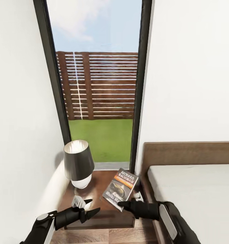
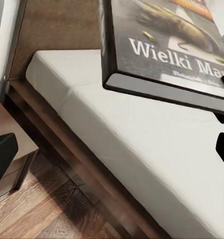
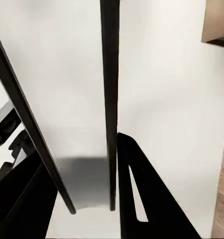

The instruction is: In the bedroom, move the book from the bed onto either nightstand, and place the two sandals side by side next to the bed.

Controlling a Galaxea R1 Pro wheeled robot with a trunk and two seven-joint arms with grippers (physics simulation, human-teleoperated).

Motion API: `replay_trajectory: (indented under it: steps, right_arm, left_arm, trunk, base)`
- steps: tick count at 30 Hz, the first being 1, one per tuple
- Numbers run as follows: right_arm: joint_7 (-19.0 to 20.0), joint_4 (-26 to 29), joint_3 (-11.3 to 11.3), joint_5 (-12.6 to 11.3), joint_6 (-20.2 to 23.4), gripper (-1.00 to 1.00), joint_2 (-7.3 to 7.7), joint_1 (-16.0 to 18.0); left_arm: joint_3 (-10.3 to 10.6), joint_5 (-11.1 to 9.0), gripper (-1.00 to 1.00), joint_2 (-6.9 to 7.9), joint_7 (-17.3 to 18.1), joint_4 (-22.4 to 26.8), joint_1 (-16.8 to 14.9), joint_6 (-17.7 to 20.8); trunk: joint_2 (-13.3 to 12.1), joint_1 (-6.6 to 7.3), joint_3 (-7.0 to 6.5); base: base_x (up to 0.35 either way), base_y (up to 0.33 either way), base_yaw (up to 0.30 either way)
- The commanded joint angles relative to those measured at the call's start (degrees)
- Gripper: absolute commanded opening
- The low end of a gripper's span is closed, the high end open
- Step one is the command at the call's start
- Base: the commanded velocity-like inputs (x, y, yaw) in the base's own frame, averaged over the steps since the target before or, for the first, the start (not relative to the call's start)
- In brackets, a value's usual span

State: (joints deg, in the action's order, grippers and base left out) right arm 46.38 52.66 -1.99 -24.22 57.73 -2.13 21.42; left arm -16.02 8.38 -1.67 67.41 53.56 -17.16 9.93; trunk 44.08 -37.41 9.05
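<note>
While the right gripper (image 1: 122, 204) gripped the book (image 1: 121, 188) by its near edge, the book hung tilted over the nightstand (image 1: 100, 184), right of the lamp (image 1: 78, 164), near the top's bed-side edge. I couldn't tell from the head view whether its far edge was resting on the wood or floating just above it. In the left wrist view the book (image 2: 162, 50) appeared lifted, with the mattress of the bed (image 2: 142, 149) seen beneath and behind it, so I judged it was not flat down yet.

Right wrist view: the book (image 3: 110, 99) was edge-on, with a dark finger (image 3: 142, 199) on one side and another on the other side, so the jaws were closed on it, gap narrow.

The left gripper (image 1: 89, 207) hovered over the front edge of the nightstand, fingers spread apart, holding nothing. One dark finger (image 2: 2, 154) appeared in its own wrist view near the nightstand corner.

Progress, as a judgement:
- book off the bed (image 1: 195, 189) and at the nightstand: nearly done, release not yet made
- next: lower the book flat, open the right jaws, back off without dragging it
- risk: the book sat close to the bed-side edge, so it could slide off into the gap on release
- sandals: both left to place side by side next to the bed
</note>
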Motion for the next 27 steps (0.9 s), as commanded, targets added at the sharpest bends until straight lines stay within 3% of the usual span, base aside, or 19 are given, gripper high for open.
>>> replay_trajectory:
  steps: [1,2,8,21,24,25,27]
  right_arm:
    - [0.4,-2.0,-0.5,-0.3,0.5,-1.0,-0.76,1.2]
    - [0.4,-3.9,-0.5,-0.3,0.5,-1.0,-1.27,3.0]
    - [0.3,-4.9,-0.4,-0.3,0.2,-1.0,-1.58,3.8]
    - [0.2,-5.8,-0.9,-0.3,-0.2,-1.0,-1.65,3.9]
    - [0.2,-9.1,-1.2,-0.4,-0.2,-1.0,-1.65,3.9]
    - [0.2,-13.8,-1.7,-0.5,-0.2,-1.0,-1.61,3.9]
    - [0.2,-17.2,-2.1,-0.5,-0.2,-1.0,-1.58,3.9]
  left_arm:
    - [-0.3,0.4,1.0,-0.22,0.4,0.1,-0.1,0.6]
    - [-0.3,0.3,1.0,-0.31,0.4,0.1,-0.1,0.6]
    - [-0.3,0.3,1.0,-0.42,0.3,0.1,-0.1,0.5]
    - [-0.4,0.3,1.0,-0.36,-0.9,0.1,-0.1,0.5]
    - [-0.5,0.2,1.0,-0.35,-0.9,0.1,-0.1,0.5]
    - [-0.5,0.2,1.0,-0.36,-0.9,0.1,-0.1,0.5]
    - [-0.5,0.2,1.0,-0.37,-0.9,0.1,-0.1,0.5]
  trunk:
    - [0.1,-0.01,0.09]
    - [0.1,-0.01,0.09]
    - [0.1,-0.01,0.09]
    - [0.1,-0.01,0.09]
    - [0.1,-0.01,0.09]
    - [0.1,-0.01,0.09]
    - [0.1,-0.01,0.09]
  base:
    - [0.0,0.0,0.0]
    - [0.0,0.0,0.0]
    - [0.051,0.0,0.0]
    - [0.303,0.0,0.0]
    - [0.082,0.0,0.0]
    - [0.024,0.0,0.0]
    - [0.013,0.0,0.0]
